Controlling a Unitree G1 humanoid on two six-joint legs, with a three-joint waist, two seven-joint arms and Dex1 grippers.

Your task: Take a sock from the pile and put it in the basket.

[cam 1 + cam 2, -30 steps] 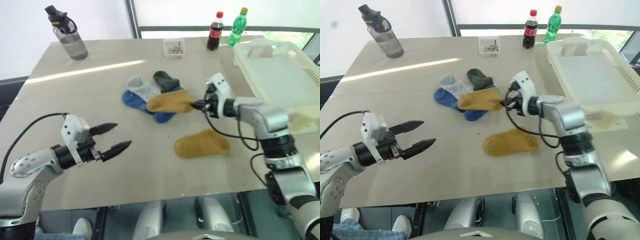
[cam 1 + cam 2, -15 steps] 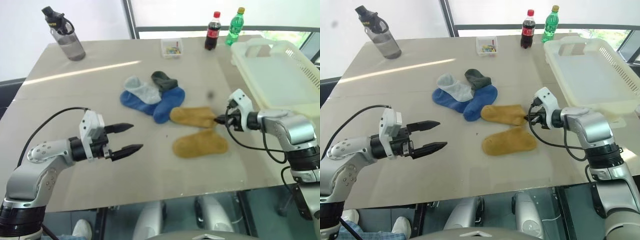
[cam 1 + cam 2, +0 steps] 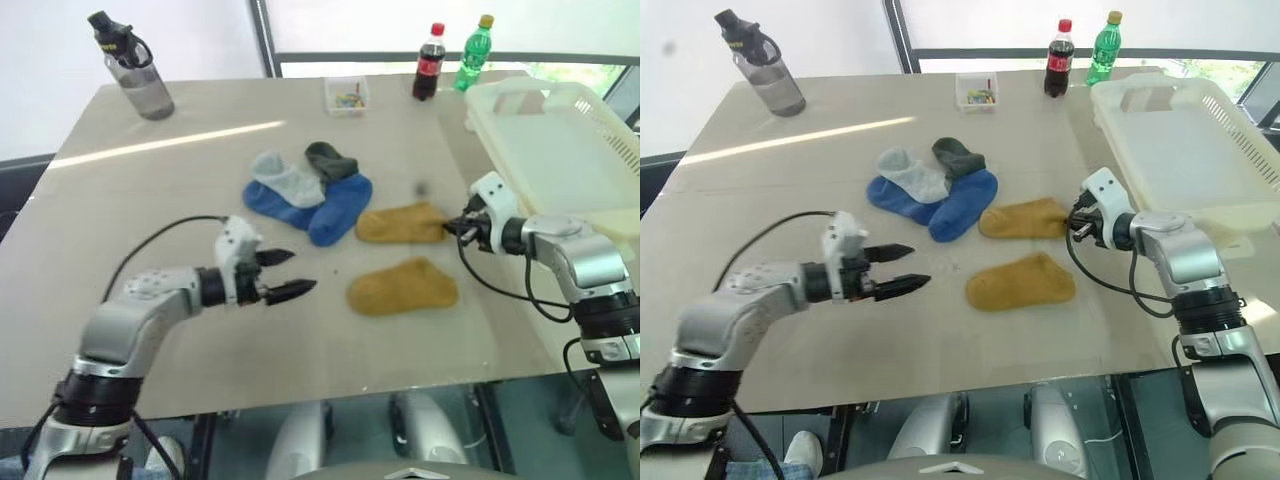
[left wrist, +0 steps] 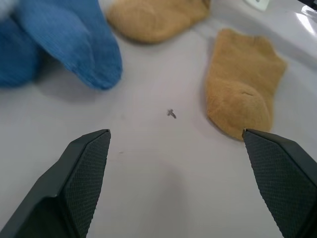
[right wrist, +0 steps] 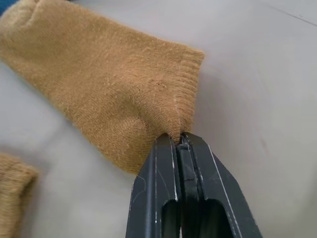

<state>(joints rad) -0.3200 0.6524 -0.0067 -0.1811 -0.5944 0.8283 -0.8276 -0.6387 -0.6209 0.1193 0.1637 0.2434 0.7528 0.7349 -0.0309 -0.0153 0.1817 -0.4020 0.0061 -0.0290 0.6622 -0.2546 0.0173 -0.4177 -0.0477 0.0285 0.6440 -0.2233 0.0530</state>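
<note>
The pile (image 3: 305, 188) of blue, light grey and dark green socks lies mid-table. Just right of it, a mustard sock (image 3: 400, 222) lies flat, and my right gripper (image 3: 454, 229) is shut on its cuff; the right wrist view shows the cuff of that sock (image 5: 109, 89) pinched between the fingertips (image 5: 166, 148). A second mustard sock (image 3: 402, 286) lies loose nearer the front. My left gripper (image 3: 288, 274) hovers open and empty left of that sock, above bare table; its wrist view shows both mustard socks (image 4: 242, 84) ahead. The cream basket (image 3: 590, 120) stands at the right.
A grey water bottle (image 3: 135, 65) stands at the back left. A small clear box (image 3: 347, 95), a cola bottle (image 3: 430, 62) and a green bottle (image 3: 475, 50) line the back edge. The basket overhangs the table's right side.
My right gripper has dragged the mustard sock rightward off the pile, toward the basket. My left gripper has moved right and forward to the table's middle, staying open.
</note>
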